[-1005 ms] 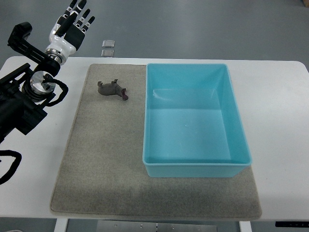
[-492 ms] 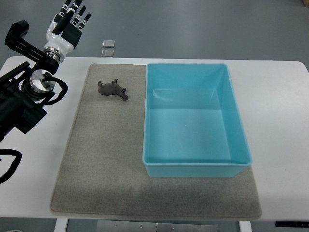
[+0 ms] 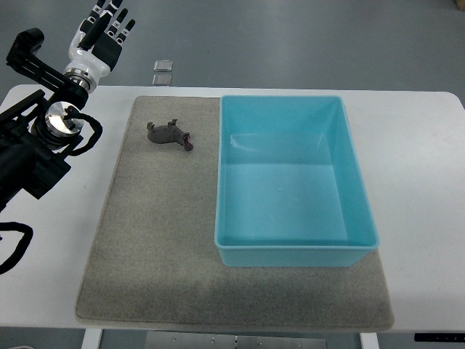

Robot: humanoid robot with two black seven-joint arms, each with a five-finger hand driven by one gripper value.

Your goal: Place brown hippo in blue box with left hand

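The left hand (image 3: 102,33) is up in the upper left corner of the frame, past the far edge of the white table (image 3: 414,182), with its fingers (image 3: 116,14) stretched out straight and loose, holding nothing. Its black arm (image 3: 33,145) comes in along the left edge, a shiny round joint showing just below the white wrist. A loop of black cable (image 3: 14,243) hangs above the table at the lower left.

The brown hippo (image 3: 169,134) sits on the grey mat (image 3: 145,254), in the upper left part of it, well apart from the hand and untouched. It lies with its pinkish snout pointing toward the lower right, close to the left wall of the blue box (image 3: 294,254) but not against it.

The box takes up the right half of the mat, open side up, with only its own pale blue floor showing inside. Its near wall stands a little way in from the mat's lower edge.

Beyond the table, at the top of the frame just left of centre, two small square plates (image 3: 163,71) lie on the grey floor, one behind the other.
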